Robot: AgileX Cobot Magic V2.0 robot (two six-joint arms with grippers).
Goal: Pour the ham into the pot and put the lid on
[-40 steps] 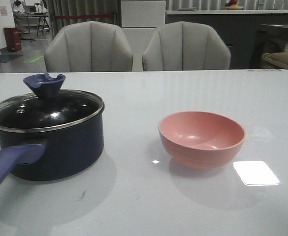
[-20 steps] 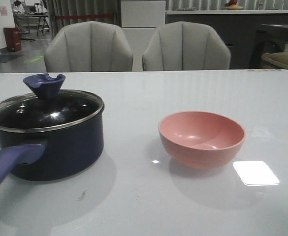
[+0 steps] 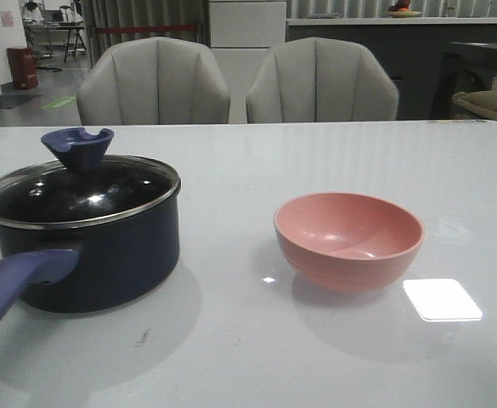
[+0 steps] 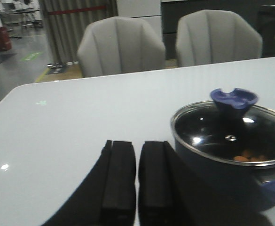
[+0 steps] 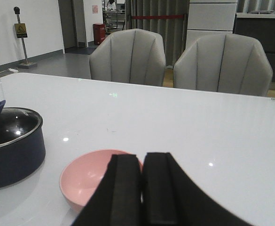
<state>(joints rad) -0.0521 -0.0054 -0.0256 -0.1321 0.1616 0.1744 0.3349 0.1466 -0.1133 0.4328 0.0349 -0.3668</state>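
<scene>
Step in hand: The task is judged complete or nearly so. The lid (image 3: 79, 192) is seated on the pot (image 3: 87, 255), its metal rim level all round and its blue knob upright.

Ham: Orange-pink pieces of ham (image 4: 247, 156) are seen through the glass in the left wrist view, lying inside the pot against the wall nearest its handle.

Bowl: The pink bowl (image 3: 348, 240) is shown empty, standing well apart from the pot on the side away from the pot's handle.

Left gripper: The left gripper (image 4: 136, 176) is held with its two pads pressed nearly together and nothing between them. It is held back from the pot, touching neither the lid nor the handle.

Right gripper: The right gripper (image 5: 142, 186) is likewise drawn almost closed and empty. It is held back from the bowl, high above the table, well apart from the pot.

Next move: Little more appears to be called for than keeping both arms clear of the pot. If any check is made, only the lid's seating on the rim would need confirming.

Table: The pot and bowl are carried on the white table (image 3: 316, 161).
</scene>
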